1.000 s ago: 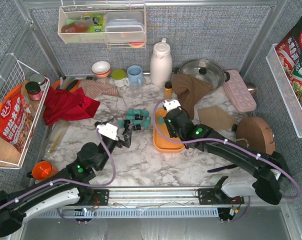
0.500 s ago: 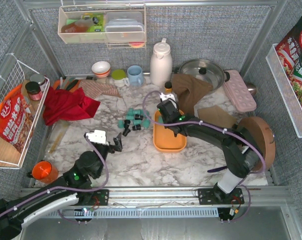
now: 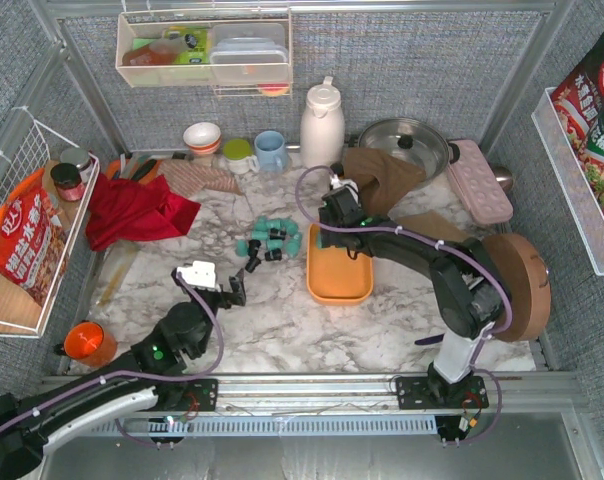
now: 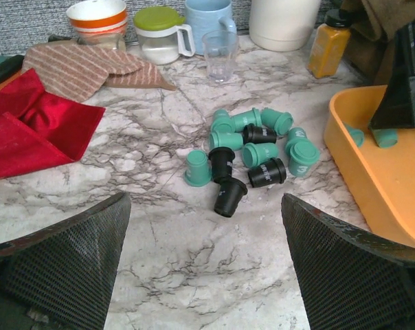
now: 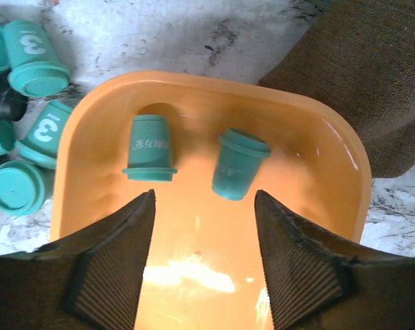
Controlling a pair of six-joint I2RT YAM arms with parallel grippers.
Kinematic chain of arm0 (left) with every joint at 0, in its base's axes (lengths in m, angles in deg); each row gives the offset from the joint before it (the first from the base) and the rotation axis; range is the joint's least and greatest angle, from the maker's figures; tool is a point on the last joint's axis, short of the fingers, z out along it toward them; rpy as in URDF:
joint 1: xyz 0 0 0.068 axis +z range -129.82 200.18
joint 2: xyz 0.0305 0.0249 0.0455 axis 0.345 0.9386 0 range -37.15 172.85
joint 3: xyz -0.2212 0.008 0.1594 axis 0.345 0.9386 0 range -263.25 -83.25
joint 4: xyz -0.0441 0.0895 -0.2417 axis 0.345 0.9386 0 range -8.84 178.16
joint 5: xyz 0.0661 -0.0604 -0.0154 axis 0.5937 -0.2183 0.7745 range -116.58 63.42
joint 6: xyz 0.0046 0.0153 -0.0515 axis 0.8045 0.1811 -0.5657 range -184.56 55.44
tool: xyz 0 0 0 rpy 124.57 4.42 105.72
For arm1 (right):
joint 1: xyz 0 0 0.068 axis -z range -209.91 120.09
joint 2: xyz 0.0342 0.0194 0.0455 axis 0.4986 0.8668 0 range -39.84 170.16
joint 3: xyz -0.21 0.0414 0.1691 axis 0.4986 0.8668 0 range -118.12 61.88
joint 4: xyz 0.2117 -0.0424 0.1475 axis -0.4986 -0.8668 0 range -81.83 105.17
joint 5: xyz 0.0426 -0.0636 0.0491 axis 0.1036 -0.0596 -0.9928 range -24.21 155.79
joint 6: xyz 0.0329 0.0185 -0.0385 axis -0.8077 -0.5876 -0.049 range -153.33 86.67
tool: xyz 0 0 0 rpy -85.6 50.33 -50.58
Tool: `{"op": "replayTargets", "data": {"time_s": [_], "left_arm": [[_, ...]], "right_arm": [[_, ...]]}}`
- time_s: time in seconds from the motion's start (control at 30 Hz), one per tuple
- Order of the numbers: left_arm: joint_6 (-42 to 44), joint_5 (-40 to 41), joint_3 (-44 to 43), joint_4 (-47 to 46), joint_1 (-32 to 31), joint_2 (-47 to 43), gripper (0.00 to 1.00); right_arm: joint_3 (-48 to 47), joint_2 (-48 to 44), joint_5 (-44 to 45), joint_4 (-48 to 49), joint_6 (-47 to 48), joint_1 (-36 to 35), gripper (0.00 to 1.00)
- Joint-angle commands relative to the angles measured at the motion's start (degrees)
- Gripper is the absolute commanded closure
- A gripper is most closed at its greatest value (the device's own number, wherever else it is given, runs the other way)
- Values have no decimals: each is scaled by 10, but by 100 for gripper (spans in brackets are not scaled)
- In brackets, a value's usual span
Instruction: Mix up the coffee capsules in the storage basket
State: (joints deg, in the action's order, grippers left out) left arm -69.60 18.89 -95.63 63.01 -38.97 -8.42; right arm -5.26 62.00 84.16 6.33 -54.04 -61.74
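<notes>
Well, 2 tapered teal capsules (image 5: 150, 149) lie in glossy orange basket (image 5: 310, 165).

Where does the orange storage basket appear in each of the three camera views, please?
Top external: the storage basket lies at the centre of the table.
Left wrist: it is at the right edge, partly cut off.
Right wrist: it fills the middle, with two teal capsules inside.
Shared landmark: the capsule pile on the marble, just left of the basket in every view.
</notes>
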Motion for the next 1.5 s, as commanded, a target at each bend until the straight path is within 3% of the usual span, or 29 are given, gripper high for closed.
{"op": "replayTargets", "data": {"time_s": [0.0,0.33,0.57,0.83,1.1,1.47], "left_arm": [[-18,23,-1,-17,2,11,1],[-119,27,-58,40,43,90,1],[-212,-66,-212,180,138,290,1],[-271,-110,-341,227,220,509,1],[-270,-113,-415,217,258,632,21],[-286,-161,-406,177,275,673,31]], "right_arm": [[-1,-21,-31,6,-1,3,32],[102,-179,-30,29,49,4,30],[217,-294,9,72,89,3,30],[296,-362,31,130,94,4,31],[283,-369,-1,102,86,4,31],[285,-387,-4,96,85,4,31]]}}
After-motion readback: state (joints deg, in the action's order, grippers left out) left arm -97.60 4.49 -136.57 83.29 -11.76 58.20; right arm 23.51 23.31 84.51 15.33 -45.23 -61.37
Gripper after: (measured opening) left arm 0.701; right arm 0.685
